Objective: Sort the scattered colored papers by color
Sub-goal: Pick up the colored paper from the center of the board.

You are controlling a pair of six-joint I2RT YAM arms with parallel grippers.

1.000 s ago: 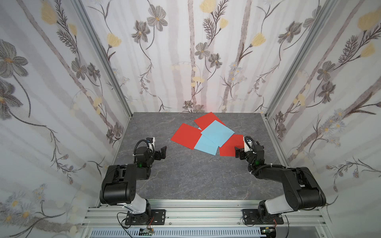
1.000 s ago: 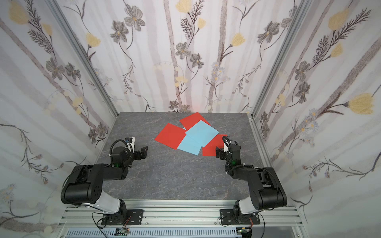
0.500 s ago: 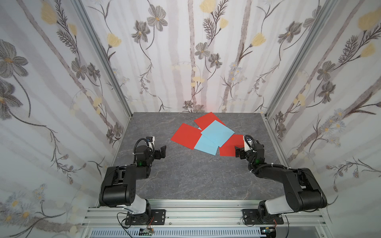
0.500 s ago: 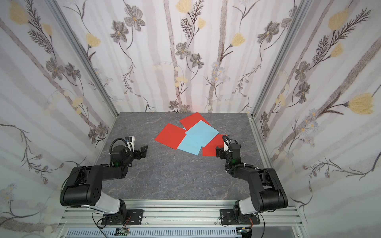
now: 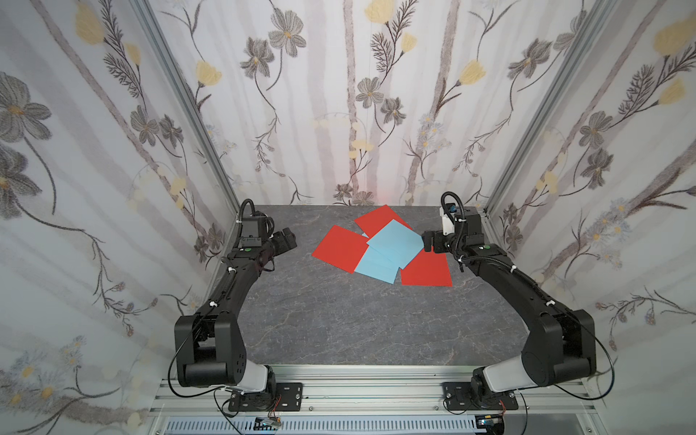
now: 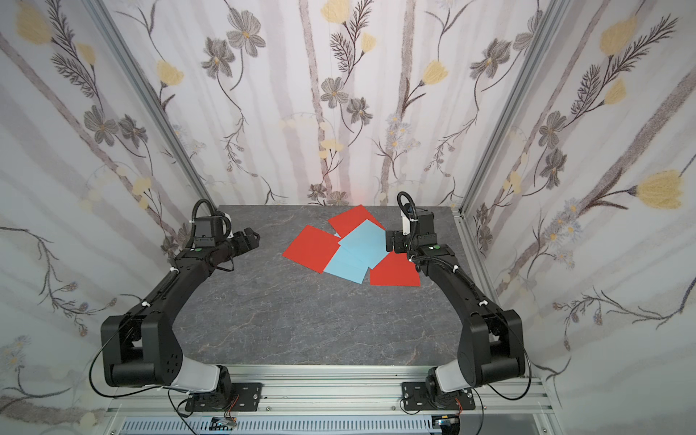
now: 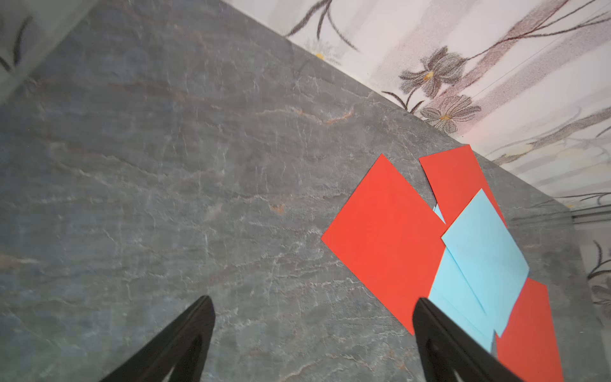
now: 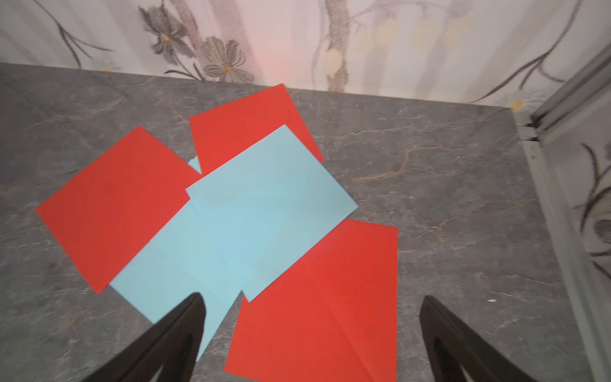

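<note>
The colored papers lie in one overlapping pile at the back middle of the grey table (image 5: 339, 320). A red sheet (image 5: 341, 248) is on the left, a second red sheet (image 5: 376, 222) at the back, and a third (image 5: 427, 269) at the front right. A sky blue sheet (image 5: 395, 243) lies on top, with more blue (image 5: 378, 269) beneath it. My left gripper (image 5: 288, 239) hangs open, left of the pile and apart from it, empty in the left wrist view (image 7: 313, 299). My right gripper (image 5: 429, 241) hovers open over the pile's right edge, above the front right red sheet (image 8: 317, 297).
Floral walls close in the table on three sides, and the back wall (image 5: 357, 150) stands just behind the pile. Metal corner posts (image 5: 501, 188) rise at both back corners. Both arm bases are mounted on the rail (image 5: 339, 391) at the front edge.
Both arms have unfolded and reached toward the back of the table, bringing the grippers up beside the pile. The papers have not moved.
</note>
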